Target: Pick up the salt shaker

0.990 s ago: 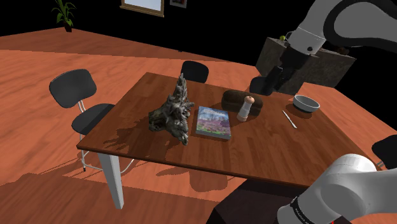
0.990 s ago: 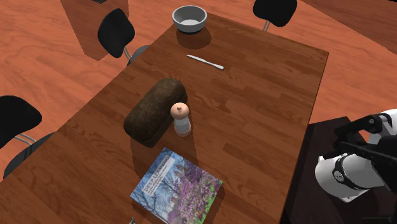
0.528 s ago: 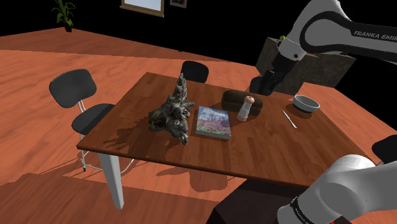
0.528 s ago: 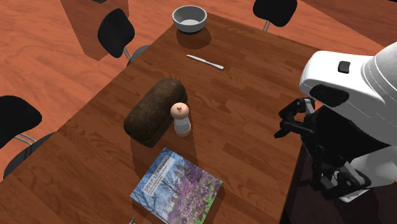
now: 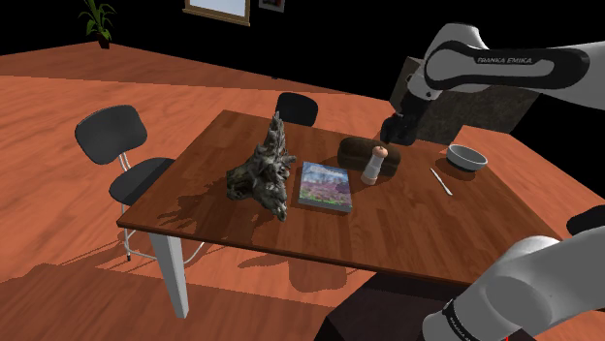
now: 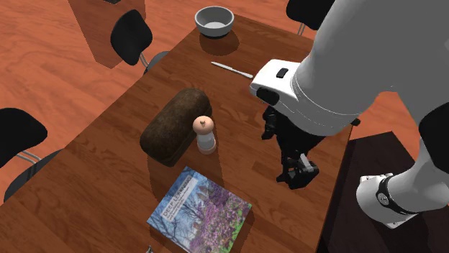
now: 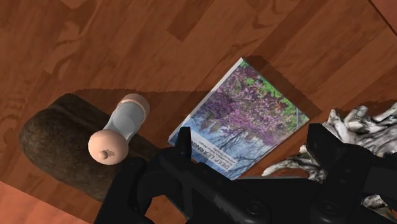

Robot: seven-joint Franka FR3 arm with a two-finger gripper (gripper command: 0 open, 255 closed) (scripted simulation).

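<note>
Pincer (image 7: pixel 249 137) gapes near salt shaker (image 7: pixel 121 130), seemingly upright, knob uppermost.

Wooden worktop (image 5: pixel 407 225) at the shoulder view's centre: driftwood (image 5: pixel 264 174) leftmost, then book (image 5: pixel 325 186), dark loaf (image 5: pixel 354 149), salt shaker (image 5: pixel 374 166), knife (image 5: pixel 441 181), bowl (image 5: pixel 466 157).

the white arm (image 5: pixel 514 70) is carrying light lettering, "franka emika", on the long link just up from the pincer (image 7: pixel 249 137). the book (image 7: pixel 248 108) lying below the pincer is showing dark cover words, "deep learning", sitting just ahead of one fingertip. in the second exterior view, a thin line of print is running along the book's edge, too small to read.
</note>
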